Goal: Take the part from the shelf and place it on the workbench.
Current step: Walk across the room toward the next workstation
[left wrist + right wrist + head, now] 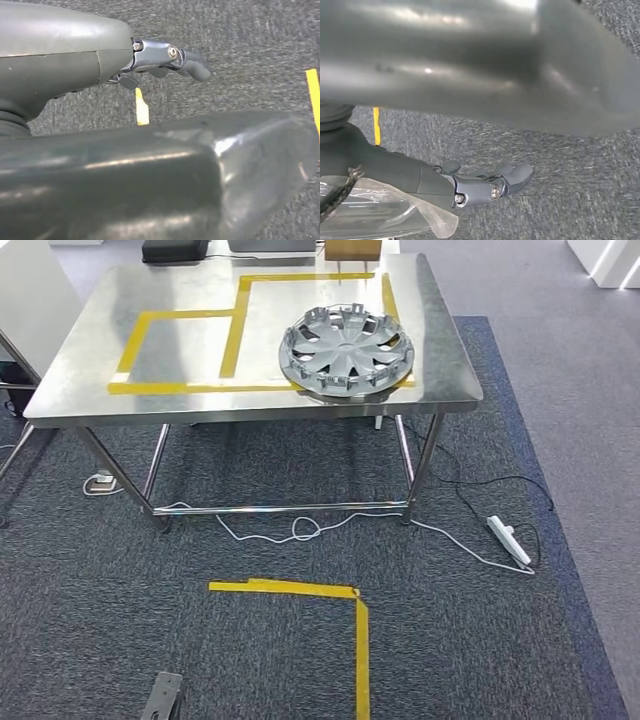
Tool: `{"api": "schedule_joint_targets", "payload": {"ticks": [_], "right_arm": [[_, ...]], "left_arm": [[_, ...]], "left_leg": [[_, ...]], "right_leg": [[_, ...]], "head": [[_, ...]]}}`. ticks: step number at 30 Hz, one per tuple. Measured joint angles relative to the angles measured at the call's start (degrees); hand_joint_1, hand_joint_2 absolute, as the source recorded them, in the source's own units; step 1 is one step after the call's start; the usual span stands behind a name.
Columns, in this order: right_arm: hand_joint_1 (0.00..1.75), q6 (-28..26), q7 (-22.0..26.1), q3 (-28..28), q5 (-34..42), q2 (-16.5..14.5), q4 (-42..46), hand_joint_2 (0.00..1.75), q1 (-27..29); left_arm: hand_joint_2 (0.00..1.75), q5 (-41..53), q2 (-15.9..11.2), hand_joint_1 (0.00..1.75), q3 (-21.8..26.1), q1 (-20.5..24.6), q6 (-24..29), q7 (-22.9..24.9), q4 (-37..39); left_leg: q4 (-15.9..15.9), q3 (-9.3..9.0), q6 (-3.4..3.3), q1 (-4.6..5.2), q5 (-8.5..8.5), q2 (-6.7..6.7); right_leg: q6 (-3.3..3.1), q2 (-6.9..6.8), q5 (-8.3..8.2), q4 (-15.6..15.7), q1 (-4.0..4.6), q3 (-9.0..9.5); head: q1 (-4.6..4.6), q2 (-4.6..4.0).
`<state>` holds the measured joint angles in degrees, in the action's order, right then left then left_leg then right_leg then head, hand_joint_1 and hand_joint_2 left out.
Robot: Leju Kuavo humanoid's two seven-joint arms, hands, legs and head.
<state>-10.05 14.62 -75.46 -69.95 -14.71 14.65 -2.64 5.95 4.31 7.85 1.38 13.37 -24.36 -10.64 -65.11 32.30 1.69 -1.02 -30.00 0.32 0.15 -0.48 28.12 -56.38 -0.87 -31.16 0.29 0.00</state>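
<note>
A silver hubcap (346,350) lies flat on the steel workbench (83,375), at the right end, over the front line of a yellow taped outline (234,325). In the left wrist view my left hand (113,165) hangs over grey carpet with its fingers (188,65) stretched out and nothing in them. The right wrist view shows my right hand (471,75) the same way, fingers (508,177) straight, holding nothing. The workbench stands some way ahead of me.
Yellow tape (302,589) marks a corner on the carpet in front of the bench. A white power strip (508,539) and loose cables (302,528) lie under and right of the bench. A black box (175,250) sits at its far edge.
</note>
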Motion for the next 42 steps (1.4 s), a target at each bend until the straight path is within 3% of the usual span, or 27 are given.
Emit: {"api": "schedule_joint_targets", "payload": {"ticks": [2, 5, 6, 8, 10, 11, 12, 13, 15, 17, 19, 21, 22, 23, 25, 26, 27, 28, 30, 31, 33, 34, 36, 38, 40, 41, 42], "right_arm": [[0.0, 0.0, 0.0, 0.2, 0.0, 0.0, 0.0, 0.0, -0.1], [0.0, 0.1, 0.1, 0.5, -0.2, 0.0, -0.1, 0.0, -0.1], [0.0, 0.2, 0.2, 0.6, -0.3, 0.0, -0.1, 0.0, 0.0], [0.0, 0.4, 0.4, 0.7, -0.5, 0.0, -0.2, 0.0, 0.1], [0.0, 0.5, 0.6, 1.0, -0.8, 0.1, -0.2, 0.0, 0.1], [0.0, 0.6, 0.7, 1.1, -1.0, 0.1, -0.2, 0.0, 0.1], [0.0, 0.7, 0.8, 1.1, -1.2, 0.1, -0.2, 0.0, 0.1], [0.0, 0.8, 1.0, 1.2, -1.4, 0.2, -0.2, 0.0, 0.1], [0.0, 1.0, 1.3, 1.6, -1.8, 0.3, -0.2, 0.0, 0.0], [0.0, 1.1, 1.4, 2.0, -2.2, 0.4, -0.2, 0.0, -0.2], [0.0, 1.3, 1.5, 2.4, -2.5, 0.5, -0.2, 0.0, -0.3], [0.0, 1.5, 1.8, 2.6, -2.8, 0.5, -0.4, 0.0, -0.2], [0.0, 1.7, 1.9, 2.7, -3.0, 0.5, -0.4, 0.0, -0.1], [0.0, 1.8, 2.0, 2.9, -3.1, 0.5, -0.5, 0.0, 0.0], [0.0, 2.1, 2.2, 3.3, -3.4, 0.5, -0.5, 0.0, 0.2], [0.0, 2.2, 2.2, 3.4, -3.5, 0.5, -0.5, 0.0, 0.2], [0.0, 2.2, 2.2, 3.5, -3.6, 0.5, -0.5, 0.0, 0.3], [0.0, 2.2, 2.2, 3.6, -3.6, 0.5, -0.5, 0.0, 0.3], [0.0, 2.1, 2.3, 3.8, -3.8, 0.5, -0.5, 0.0, 0.4], [0.0, 2.1, 2.4, 3.9, -3.9, 0.5, -0.5, 0.0, 0.4], [0.0, 2.1, 2.6, 4.0, -4.1, 0.5, -0.5, 0.0, 0.5], [0.0, 2.1, 2.7, 4.1, -4.1, 0.4, -0.5, 0.0, 0.5], [0.0, 2.1, 2.8, 4.2, -4.2, 0.4, -0.5, 0.0, 0.7], [0.0, 2.1, 2.9, 4.3, -4.2, 0.4, -0.5, 0.0, 0.9], [0.0, 2.1, 2.9, 4.4, -4.5, 0.4, -0.5, 0.0, 0.9], [0.0, 2.1, 3.0, 4.5, -4.7, 0.4, -0.5, 0.0, 0.9], [0.0, 2.2, 3.0, 4.6, -4.9, 0.4, -0.5, 0.0, 0.9]], "left_arm": [[0.0, 0.0, 0.0, 0.0, 0.0, 0.0, 0.0, -0.1, 0.0], [0.0, 0.0, 0.1, 0.0, 0.1, 0.0, 0.0, -0.1, 0.0], [0.0, -0.1, 0.1, 0.0, 0.2, 0.0, 0.0, -0.2, 0.0], [0.0, -0.3, 0.1, 0.0, 0.4, 0.1, 0.1, -0.4, 0.0], [0.0, -0.5, 0.1, 0.0, 0.7, 0.1, 0.2, -0.7, 0.0], [0.0, -0.6, 0.1, 0.0, 0.8, 0.1, 0.2, -0.8, 0.0], [0.0, -0.6, 0.1, 0.0, 0.9, 0.1, 0.2, -0.9, 0.0], [0.0, -0.7, 0.1, 0.0, 1.1, 0.1, 0.2, -0.9, 0.0], [0.0, -0.8, 0.1, 0.0, 1.4, 0.1, 0.2, -1.0, 0.0], [0.0, -1.1, 0.2, 0.0, 1.7, 0.1, 0.2, -1.0, 0.0], [0.0, -1.2, 0.2, 0.0, 2.0, 0.0, 0.3, -1.2, 0.0], [0.0, -1.2, 0.1, 0.0, 2.3, -0.2, 0.4, -1.3, 0.0], [0.0, -1.2, 0.0, 0.0, 2.5, -0.4, 0.4, -1.4, 0.0], [0.0, -1.2, 0.0, 0.0, 2.7, -0.6, 0.5, -1.4, 0.1], [0.0, -1.2, 0.0, 0.0, 2.9, -0.8, 0.5, -1.4, 0.1], [0.0, -1.2, 0.0, 0.0, 3.0, -0.8, 0.6, -1.4, 0.1], [0.0, -1.2, 0.0, 0.0, 3.1, -0.8, 0.7, -1.4, 0.1], [0.0, -1.2, -0.1, 0.0, 3.2, -0.8, 0.7, -1.4, 0.1], [0.0, -1.2, -0.1, 0.0, 3.4, -0.8, 0.8, -1.5, 0.1], [0.0, -1.3, -0.1, 0.0, 3.5, -0.7, 0.8, -1.5, 0.1], [0.0, -1.3, -0.2, 0.0, 3.7, -0.7, 0.8, -1.6, 0.0], [0.0, -1.3, -0.2, 0.0, 3.7, -0.7, 0.8, -1.6, 0.0], [0.0, -1.3, -0.2, 0.0, 3.8, -0.8, 0.8, -1.6, 0.0], [0.0, -1.3, -0.1, 0.0, 3.9, -0.8, 0.8, -1.6, 0.1], [0.0, -1.3, -0.1, 0.0, 4.1, -0.8, 0.9, -1.6, 0.1], [0.0, -1.3, -0.1, 0.0, 4.2, -0.8, 0.9, -1.6, 0.1], [0.0, -1.3, -0.1, 0.0, 4.3, -0.8, 0.9, -1.7, 0.1]], "left_leg": [[5.8, -3.59, -0.19, 0.01, 0.03, -0.56], [7.1, -3.36, -1.28, 0.2, -0.05, -0.66], [7.2, -2.9, -1.88, 0.18, 0.34, -0.49], [7.3, -1.68, -3.18, 0.16, 1.46, -0.11], [7.2, -0.09, -3.8, 0.52, 2.74, 0.15], [7.2, 0.79, -3.9, 0.74, 3.43, 0.28], [7.2, 1.67, -3.97, 0.96, 4.11, 0.39], [7.1, 2.54, -3.99, 1.17, 4.78, 0.48], [7.1, 4.09, -3.95, 1.51, 6.16, 0.55], [7.1, 5.04, -3.65, 1.76, 7.51, 0.55], [7.5, 5.29, -3.05, 1.65, 8.96, 0.6], [8.0, 5.53, -2.31, 1.43, 9.75, 0.51], [7.5, 5.85, -1.93, 1.34, 8.42, 0.39], [5.8, 6.29, -1.55, 1.23, 5.78, 0.25], [-0.7, 7.19, -0.91, 0.88, -1.21, 0.13], [-4.4, 7.38, -0.64, 0.73, -3.27, 0.13], [-7.3, 7.14, -0.44, 0.62, -3.63, 0.13], [-8.7, 6.28, -0.28, 0.53, -2.5, 0.13], [-5.7, 1.93, -0.1, 0.37, 0.82, 0.1], [-1.6, -1.42, -0.11, 0.36, 1.01, 0.02], [6.5, -6.91, -0.68, 0.48, -1.08, -0.2], [8.6, -7.97, -1.14, 0.65, -2.0, -0.27], [9.2, -7.24, -2.26, 0.79, -1.51, -0.08], [9.3, -5.71, -3.33, 0.71, -0.02, 0.27], [9.3, -3.71, -3.9, 0.72, 1.65, 0.48], [9.3, -2.59, -3.94, 0.78, 2.54, 0.52], [9.2, -1.4, -3.89, 0.85, 3.46, 0.48]], "right_leg": [[0.57, 0.31, -0.34, -1.0, 0.06, -1.13], [1.8, 0.64, -1.2, -1.5, 0.08, -2.12], [2.13, 0.66, -0.64, -1.9, 0.01, -2.52], [2.51, 0.64, 3.27, -5.3, -0.1, -3.98], [2.62, 0.58, 8.58, -12.2, -0.06, -5.8], [2.6, 0.57, 9.89, -15.3, -0.01, -6.19], [2.46, 0.57, 9.78, -17.1, 0.07, -5.95], [2.23, 0.56, 8.42, -17.0, 0.18, -4.87], [1.29, 0.52, 5.12, -11.4, 0.58, 0.1], [0.33, 0.34, 5.1, -2.3, 1.13, 6.48], [-0.11, 0.29, 5.94, 2.6, 1.61, 9.14], [-0.55, 0.24, 4.66, 3.1, 1.61, 8.26], [-0.94, 0.15, 3.81, 3.2, 1.48, 7.56], [-1.27, 0.07, 2.87, 3.3, 1.31, 6.71], [-1.64, 0.0, 1.17, 3.2, 1.19, 4.7], [-1.59, -0.04, 0.37, 3.0, 1.18, 3.71], [-1.51, -0.09, -0.41, 2.7, 1.15, 2.59], [-1.37, -0.12, -1.12, 2.2, 1.09, 1.35], [-0.92, -0.12, -2.33, 0.9, 0.92, -1.29], [-0.61, -0.07, -2.79, 0.2, 0.9, -2.48], [0.05, -0.01, -3.72, -0.9, 0.93, -3.97], [0.36, -0.01, -4.31, -1.0, 0.92, -4.35], [1.0, 0.06, -5.14, -1.0, 0.76, -4.88], [1.62, 0.27, -2.07, -2.9, 0.59, -5.94], [2.07, 0.36, 4.44, -9.0, 0.49, -7.62], [2.2, 0.37, 6.79, -12.7, 0.48, -8.23], [2.25, 0.37, 7.58, -15.8, 0.47, -8.3]], "head": [[0.04, 0.0], [0.07, 0.0], [0.09, 0.0], [0.29, 0.0], [0.46, 0.0], [0.46, 0.0], [0.46, 0.0], [0.47, 0.0], [0.44, 0.0], [0.39, 0.0], [0.51, 0.0], [0.78, 0.0], [0.74, 0.0], [0.55, 0.0], [0.19, 0.0], [0.14, 0.0], [0.15, 0.0], [0.15, 0.0], [0.14, 0.0], [0.11, 0.0], [0.08, 0.0], [0.07, 0.0], [0.04, 0.0], [0.16, 0.0], [0.32, 0.0], [0.34, 0.0], [0.35, 0.0]]}}
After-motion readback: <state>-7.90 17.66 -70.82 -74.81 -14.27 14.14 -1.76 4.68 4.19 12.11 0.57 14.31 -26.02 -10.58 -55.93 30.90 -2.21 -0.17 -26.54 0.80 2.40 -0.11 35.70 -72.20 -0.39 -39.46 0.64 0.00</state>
